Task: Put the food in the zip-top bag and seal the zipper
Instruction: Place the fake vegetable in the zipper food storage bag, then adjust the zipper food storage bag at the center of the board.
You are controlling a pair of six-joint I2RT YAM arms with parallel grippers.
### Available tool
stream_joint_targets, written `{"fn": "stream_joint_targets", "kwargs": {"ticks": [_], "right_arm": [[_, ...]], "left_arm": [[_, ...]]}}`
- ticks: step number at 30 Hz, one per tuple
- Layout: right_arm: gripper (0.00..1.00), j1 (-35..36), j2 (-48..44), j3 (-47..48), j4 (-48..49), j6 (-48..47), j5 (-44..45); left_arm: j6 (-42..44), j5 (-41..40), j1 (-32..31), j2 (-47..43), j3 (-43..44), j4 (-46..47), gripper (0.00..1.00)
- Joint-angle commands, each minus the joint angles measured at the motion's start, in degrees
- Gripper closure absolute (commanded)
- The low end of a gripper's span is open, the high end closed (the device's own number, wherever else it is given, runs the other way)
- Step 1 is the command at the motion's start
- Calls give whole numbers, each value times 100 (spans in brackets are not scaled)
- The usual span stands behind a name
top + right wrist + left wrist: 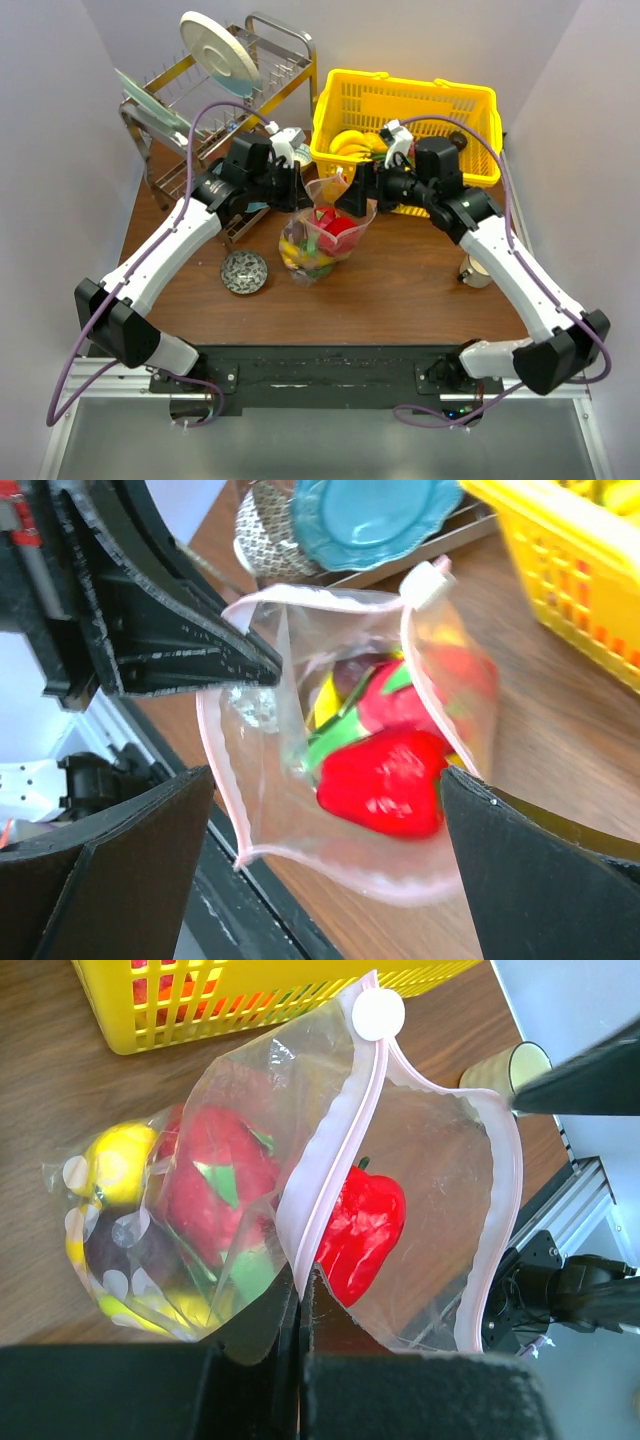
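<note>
Your left hand [300, 1305] is pressed together, pinching the zipper [325, 1155] edge of the zip-top bag [440, 1150]. The bag stands on the surface [400, 285] near the yellow basket [475, 105], mouth gaping. Your right hand [325, 780] is spread wide at that mouth, with a red pepper [385, 780] and other food [120, 1165] inside.

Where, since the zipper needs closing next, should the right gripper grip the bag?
Likely the free pink zipper rim opposite the left gripper's pinch, from above, one finger inside the bag's mouth. The mouth gapes upward, that rim hangs unsupported, and the open right gripper hovers on that side.
</note>
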Motion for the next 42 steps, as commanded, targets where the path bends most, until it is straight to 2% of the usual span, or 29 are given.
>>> {"fn": "stream_joint_targets", "kwargs": {"ticks": [1,6,10,16,18,19,25,31,35,36,37,42], "right_arm": [[1,-2,-575,75,-505,-156,994],[1,-2,-937,-453,-542,-253,1189],[1,-2,-1095,-945,-348,177,1408],[2,-2,-1166,-1473,328,389,1233],[9,-2,-1105,-1552,425,520,1241],[17,-2,-1087,-1544,434,590,1311],[24,-2,-955,-1412,522,793,1409],[45,-2,-631,-1096,496,864,1453],[80,-2,-357,-868,277,837,1330],[96,7,-322,-841,250,828,1286],[100,7,-322,-823,232,820,1225],[100,-2,-523,-665,127,776,1136]], "left_arm": [[39,-11,42,-229,237,125,100],[66,-20,42,-220,237,116,100],[66,-20,33,-220,254,107,100],[74,-46,42,-238,246,72,100],[74,-46,42,-255,237,72,100],[66,-46,42,-247,237,72,100],[48,-29,33,-247,228,107,100],[-22,-11,33,-255,202,143,100],[-40,-29,33,-334,149,134,100],[-40,-38,33,-335,132,134,100],[-40,-29,42,-335,123,134,100],[-66,173,25,-291,96,221,100]]}}
